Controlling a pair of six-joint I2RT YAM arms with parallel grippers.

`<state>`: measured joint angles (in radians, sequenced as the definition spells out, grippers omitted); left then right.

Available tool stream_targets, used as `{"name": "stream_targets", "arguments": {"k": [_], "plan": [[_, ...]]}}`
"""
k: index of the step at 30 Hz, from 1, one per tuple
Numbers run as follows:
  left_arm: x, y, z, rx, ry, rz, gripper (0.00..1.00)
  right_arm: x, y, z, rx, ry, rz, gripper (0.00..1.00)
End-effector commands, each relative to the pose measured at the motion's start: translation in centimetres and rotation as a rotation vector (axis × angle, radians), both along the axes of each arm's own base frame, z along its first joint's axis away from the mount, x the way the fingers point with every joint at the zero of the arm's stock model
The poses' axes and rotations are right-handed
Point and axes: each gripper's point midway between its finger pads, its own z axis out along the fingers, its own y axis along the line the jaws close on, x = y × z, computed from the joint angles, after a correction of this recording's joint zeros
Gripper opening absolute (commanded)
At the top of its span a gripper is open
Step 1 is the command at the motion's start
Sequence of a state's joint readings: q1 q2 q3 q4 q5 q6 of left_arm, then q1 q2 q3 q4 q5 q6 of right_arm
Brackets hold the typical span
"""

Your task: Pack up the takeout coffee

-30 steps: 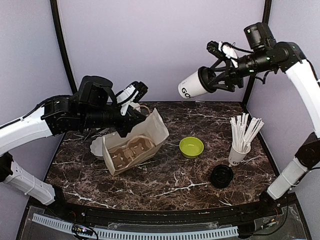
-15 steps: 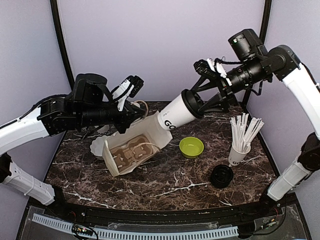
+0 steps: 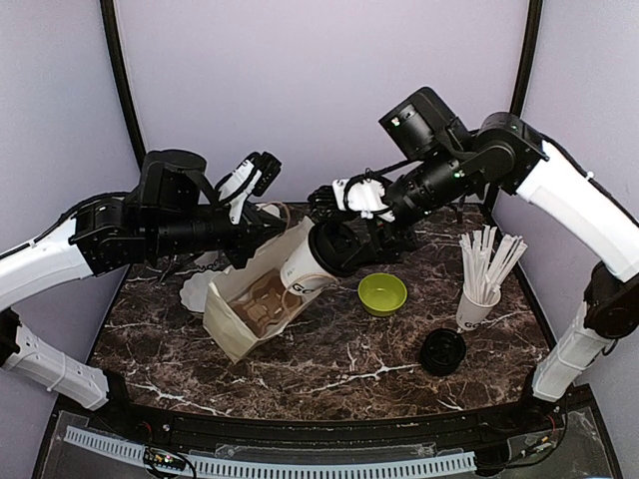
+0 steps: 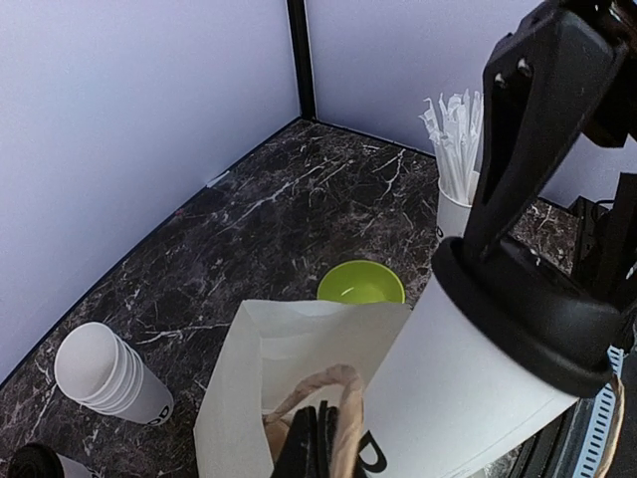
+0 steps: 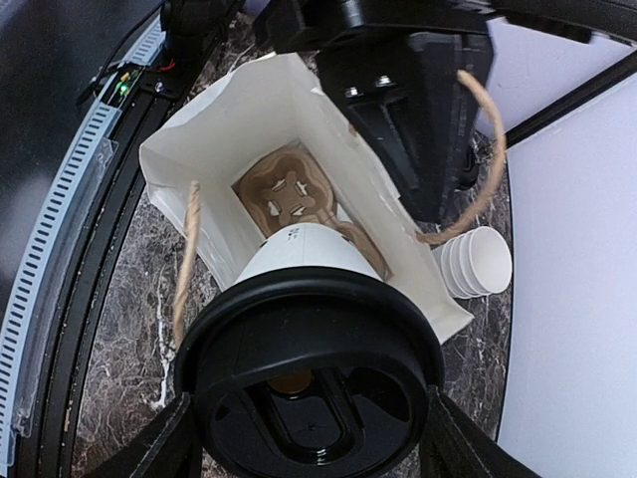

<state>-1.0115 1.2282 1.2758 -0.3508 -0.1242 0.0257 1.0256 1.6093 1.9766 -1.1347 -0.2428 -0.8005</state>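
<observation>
My right gripper is shut on a takeout coffee, a white paper cup with dark lettering and a black lid. The cup is tilted, bottom first, at the open mouth of a white paper bag. In the right wrist view the cup's base points at the brown cardboard carrier inside the bag. My left gripper is shut on the bag's twine handle and holds the mouth open and tilted up. The cup fills the right of that view.
A lime-green bowl sits right of the bag. A white cup full of long white sticks stands at the right, with a loose black lid in front of it. A stack of empty white cups lies behind the bag.
My right arm has swung down and left with the coffee, from high at the back right to the bag's mouth. My left gripper has kept hold of the handle and held the bag's mouth tilted up.
</observation>
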Motion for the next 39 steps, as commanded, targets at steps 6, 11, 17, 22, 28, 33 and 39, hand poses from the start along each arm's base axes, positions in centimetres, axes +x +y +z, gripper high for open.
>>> {"name": "stream_targets", "arguments": {"k": [6,11,17,22,28,33,39], "plan": [[0.0,0.0,1.9,-0.048,-0.071,-0.023,0.0,-3.7,3.2,-3.5,-0.116,-0.093,0.09,0.53],[-0.1,-0.5,2.2,-0.06,-0.085,-0.044,0.0,-6.4,4.2,-4.3,-0.146,-0.081,0.155,0.53],[-0.4,-0.2,1.2,-0.043,-0.062,-0.047,0.11,-6.8,4.7,-5.9,-0.185,-0.088,0.159,0.52],[-0.8,0.6,1.4,-0.037,-0.052,-0.04,0.33,-7.2,5.9,-5.5,-0.162,-0.091,0.168,0.52],[-2.2,1.9,2.6,-0.059,0.0,-0.048,0.64,-8.6,8.3,-5.0,-0.131,-0.102,0.21,0.52],[-2.9,4.9,4.3,-0.058,-0.013,0.012,0.79,-8.9,10.6,-4.1,-0.078,-0.097,0.218,0.52],[-2.2,8.6,5.8,-0.062,-0.096,0.149,0.88,-8.1,12.2,-3.9,-0.065,-0.141,0.181,0.51]]}}
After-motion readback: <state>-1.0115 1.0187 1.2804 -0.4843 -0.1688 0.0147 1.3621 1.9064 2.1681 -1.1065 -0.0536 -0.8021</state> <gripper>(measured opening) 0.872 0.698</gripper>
